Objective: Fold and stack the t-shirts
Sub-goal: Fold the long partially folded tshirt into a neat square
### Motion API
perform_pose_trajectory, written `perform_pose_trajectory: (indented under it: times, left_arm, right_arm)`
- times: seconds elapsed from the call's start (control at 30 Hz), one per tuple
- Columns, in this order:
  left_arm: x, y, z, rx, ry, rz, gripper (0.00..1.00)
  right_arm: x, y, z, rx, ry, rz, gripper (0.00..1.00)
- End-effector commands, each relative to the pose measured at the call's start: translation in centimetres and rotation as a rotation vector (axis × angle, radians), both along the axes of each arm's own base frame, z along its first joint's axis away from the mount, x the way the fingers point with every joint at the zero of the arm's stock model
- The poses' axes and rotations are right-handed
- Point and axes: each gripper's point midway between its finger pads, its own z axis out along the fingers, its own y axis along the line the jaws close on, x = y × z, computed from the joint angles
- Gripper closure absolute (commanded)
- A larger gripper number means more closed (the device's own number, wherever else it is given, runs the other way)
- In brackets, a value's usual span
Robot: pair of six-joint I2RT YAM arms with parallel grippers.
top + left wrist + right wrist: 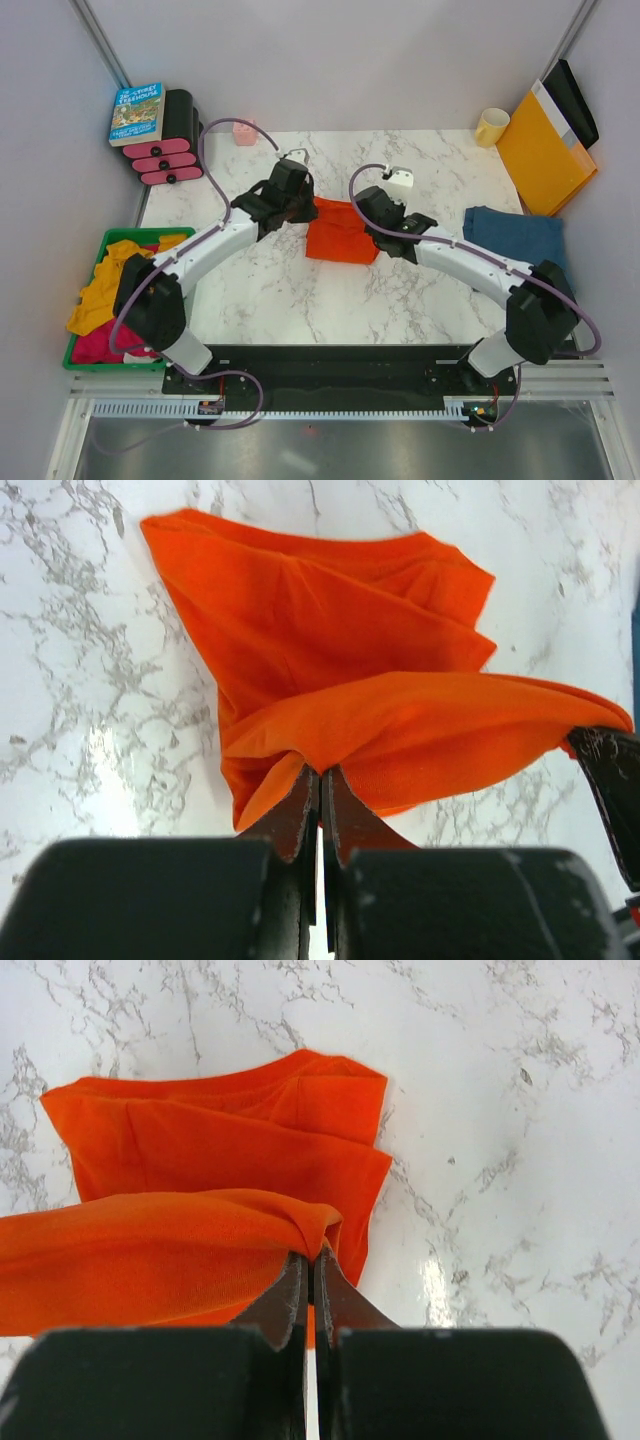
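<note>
Our left gripper (320,777) and right gripper (309,1259) each pinch the orange-red t-shirt (350,660), stretched between them (lower part on the table (520,1160)); the denim-blue t-shirt (515,238) lies to the right gripper's right.

1. Top camera: high behind the near edge, looking down over the white marbled tabletop (300,290).
2. Wrist cameras: close, low, sharing the soft orange-red cloth t-shirt (350,680) seen mid-frame from above.
</note>
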Motion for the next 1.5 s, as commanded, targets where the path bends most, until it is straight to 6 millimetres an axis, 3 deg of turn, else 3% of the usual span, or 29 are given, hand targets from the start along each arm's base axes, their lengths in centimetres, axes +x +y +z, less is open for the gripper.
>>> perform_pose_trajectory:
  times: [0.0, 0.07, 0.2, 0.27, 0.3, 0.33, 0.43, 0.47, 0.5, 0.53, 0.57, 0.63, 0.67, 0.77, 0.83, 0.93, 1.07, 1.27, 1.4, 1.47]
  left_arm:
    - [4.6, -0.1, 0.3, 0.01, -0.029, 0.002, 0.98]
    - [5.6, -0.4, -0.4, 0.011, -0.011, -0.002, 0.98]
    - [8.1, -1.0, -1.2, -0.006, 0.009, 0.009, 0.98]
    - [9.0, -1.0, -2.7, -0.003, 0.036, 0.018, 0.98]
    - [9.6, -1.3, -2.2, -0.02, 0.029, 0.016, 0.98]
    - [9.9, -1.5, -3.4, -0.012, 0.05, 0.014, 0.98]
    - [11.2, -1.5, -3.5, -0.023, 0.047, 0.029, 0.98]
    - [11.7, -1.3, -4.1, -0.016, 0.057, 0.038, 0.98]
    - [12.3, -1.3, -3.6, -0.019, 0.046, 0.046, 0.95]
    - [12.6, -1.2, -3.3, -0.02, 0.04, 0.052, 0.8]
    - [12.8, -1.1, -2.8, -0.023, 0.029, 0.061, 0.73]
    - [13.1, -0.4, -1.6, -0.019, 0.001, 0.093, 0.55]
    - [12.8, -0.1, -0.6, -0.023, -0.015, 0.108, 0.5]
    - [11.7, -0.3, -0.4, -0.06, 0.003, 0.096, 0.45]
    - [11.0, -0.7, -0.9, -0.078, 0.02, 0.085, 0.48]
    - [9.7, -1.8, -2.9, -0.127, 0.075, 0.043, 0.58]
    - [8.8, -4.3, -4.7, -0.216, 0.135, -0.055, 0.67]
    - [7.9, -5.5, -8.4, -0.233, 0.225, -0.098, 0.72]
    - [5.8, -4.4, -11.0, -0.188, 0.286, -0.069, 0.73]
    - [4.0, -3.4, -12.0, -0.123, 0.279, -0.046, 0.74]
  right_arm:
    - [3.4, -0.3, 0.0, -0.018, -0.021, -0.024, 1.0]
    - [4.7, -0.5, 0.0, -0.015, -0.026, -0.038, 1.0]
    - [6.9, -0.4, -1.9, -0.033, 0.0, -0.048, 1.0]
    - [8.1, -0.4, -1.8, -0.03, -0.007, -0.057, 1.0]
    - [8.5, -0.4, -2.9, -0.046, 0.012, -0.055, 1.0]
    - [9.1, -0.2, -2.8, -0.042, 0.006, -0.056, 1.0]
    - [10.5, -0.3, -4.1, -0.052, 0.022, -0.066, 1.0]
    - [10.9, -0.4, -4.5, -0.057, 0.025, -0.07, 0.96]
    - [11.2, -0.1, -4.2, -0.055, 0.012, -0.061, 0.87]
    - [11.6, 0.1, -3.8, -0.045, -0.012, -0.055, 0.78]
    - [11.7, 0.2, -2.5, -0.023, -0.041, -0.055, 0.66]
    - [11.6, 0.7, -1.1, 0.007, -0.089, -0.017, 0.54]
    - [11.2, 1.3, 0.2, 0.028, -0.109, 0.005, 0.44]
    - [10.1, 2.6, 1.0, 0.039, -0.106, 0.072, 0.39]
    - [9.6, 3.7, 0.4, 0.069, -0.087, 0.118, 0.41]
    - [9.4, 6.1, -1.6, 0.125, -0.024, 0.198, 0.73]
    - [9.8, 7.5, -5.7, 0.135, 0.065, 0.217, 0.99]
    - [8.3, 7.8, -10.0, 0.131, 0.175, 0.221, 1.0]
    - [5.7, 6.9, -12.4, 0.102, 0.239, 0.221, 1.0]
    - [4.7, 6.9, -12.4, 0.096, 0.244, 0.229, 1.0]
